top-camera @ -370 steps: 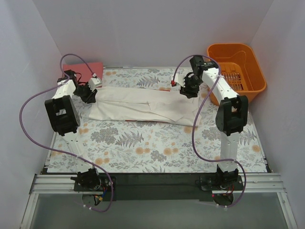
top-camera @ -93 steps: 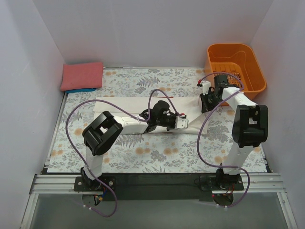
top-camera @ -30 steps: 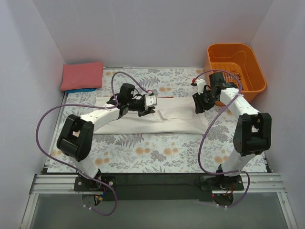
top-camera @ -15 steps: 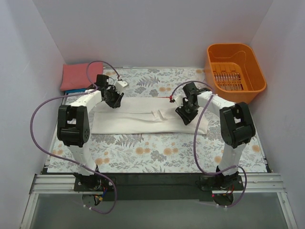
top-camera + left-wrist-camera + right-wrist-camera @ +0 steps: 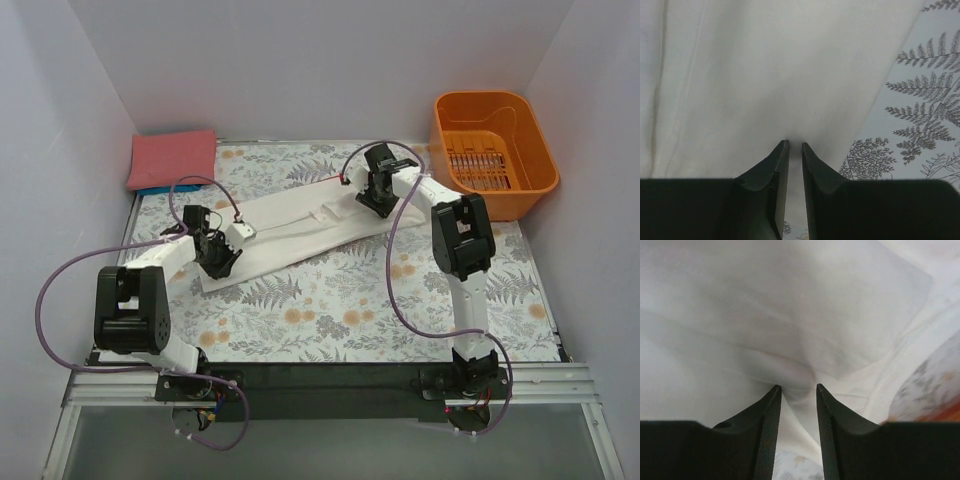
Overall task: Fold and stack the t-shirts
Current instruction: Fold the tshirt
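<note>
Top external view: the white t-shirt (image 5: 300,222) lies slanted across the table cover (image 5: 340,300).
Your left gripper (image 5: 795,145) is nearly shut over its near end; your right gripper (image 5: 798,387) is partly open at its far end.

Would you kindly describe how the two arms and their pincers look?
The left arm and right arm are white links with black joints, each trailing a purple cable. The left pincer and right pincer each have two black tapered fingers.
</note>
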